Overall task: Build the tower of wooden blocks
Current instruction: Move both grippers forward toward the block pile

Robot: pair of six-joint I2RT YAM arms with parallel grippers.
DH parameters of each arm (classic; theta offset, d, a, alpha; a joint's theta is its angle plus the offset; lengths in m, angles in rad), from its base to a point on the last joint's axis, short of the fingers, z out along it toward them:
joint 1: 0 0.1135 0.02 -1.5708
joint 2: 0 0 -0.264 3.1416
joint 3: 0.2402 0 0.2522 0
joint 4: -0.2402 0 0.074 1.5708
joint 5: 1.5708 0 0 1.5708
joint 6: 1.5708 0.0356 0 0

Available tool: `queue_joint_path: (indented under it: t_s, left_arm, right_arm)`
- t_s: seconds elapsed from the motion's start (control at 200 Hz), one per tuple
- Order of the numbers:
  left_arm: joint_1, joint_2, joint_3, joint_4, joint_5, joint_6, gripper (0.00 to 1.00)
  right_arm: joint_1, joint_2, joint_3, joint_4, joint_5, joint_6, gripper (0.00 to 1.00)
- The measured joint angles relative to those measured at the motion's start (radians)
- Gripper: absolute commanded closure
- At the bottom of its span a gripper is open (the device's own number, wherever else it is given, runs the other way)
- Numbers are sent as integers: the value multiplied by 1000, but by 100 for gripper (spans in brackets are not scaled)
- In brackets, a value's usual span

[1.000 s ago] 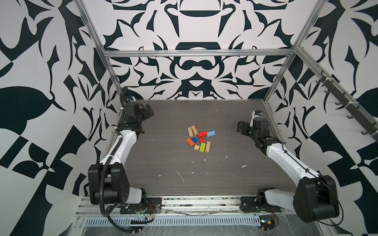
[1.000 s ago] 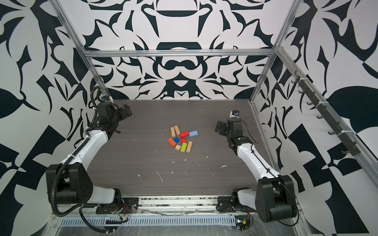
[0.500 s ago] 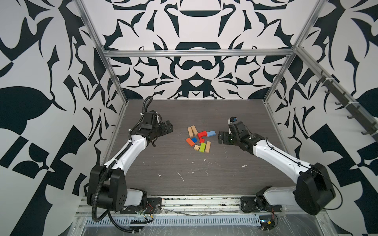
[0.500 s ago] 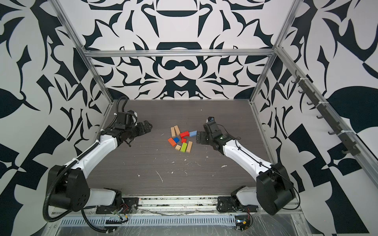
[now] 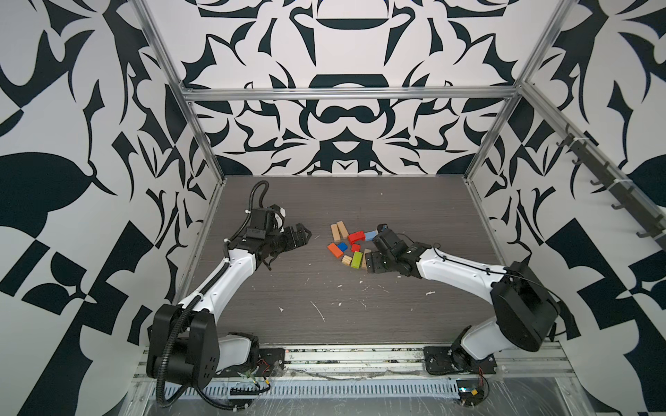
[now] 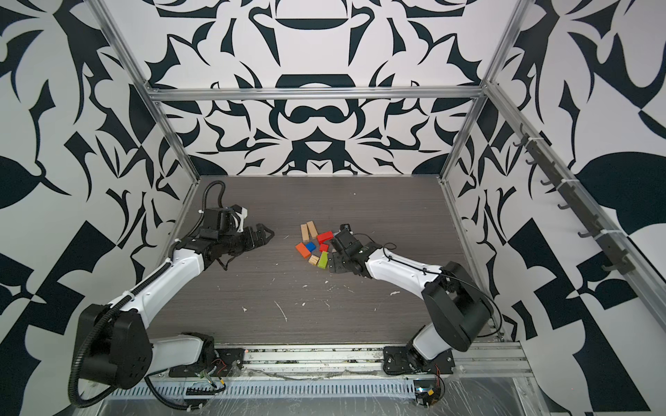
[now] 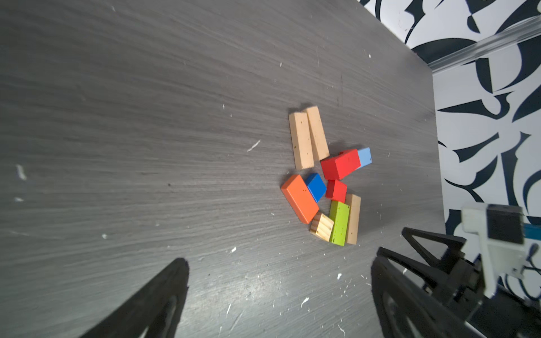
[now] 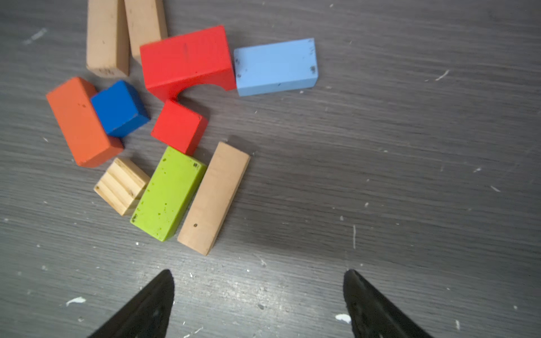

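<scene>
Right wrist view: the right gripper (image 8: pixel 259 273) hangs low over the table (image 8: pixel 409 146), fingers spread wide with nothing between them, just short of the near end of a tan bar (image 8: pixel 213 199).
Left wrist view: the left gripper (image 7: pixel 279 259) is also wide and empty, well apart from the blocks.
Blocks: in both top views the wood blocks (image 5: pixel 356 237) lie flat in a loose cluster mid-table, and nothing is stacked yet.
Neighbours: the tan bar lies against the lime green block (image 8: pixel 168 193) along one long side, and its far end is near the red cube (image 8: pixel 179 127).
Step in hand: probably taking this tan bar as a base piece.
Doing it well: shift sideways until the bar sits centred in the gap, since it now lies toward one finger. Turn the wrist square to its long sides, then come down level.
Watch: there is no room for a finger on the lime side, so first draw the bar clear by its free edge.
Risk: an off-centre close would twist the bar and scatter its neighbours.
</scene>
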Motion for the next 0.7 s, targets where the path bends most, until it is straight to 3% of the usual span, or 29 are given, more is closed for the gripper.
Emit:
queue_joint_path:
  t_s: [0.22,0.7]
  left_arm:
    - [0,-28,-101,99,30,-15,1]
    - [0,-114,-132,180,64,-48,1]
  right_arm:
    - [50,87,20,23,30,12,5]
    - [79,154,32,44,110,70,4]
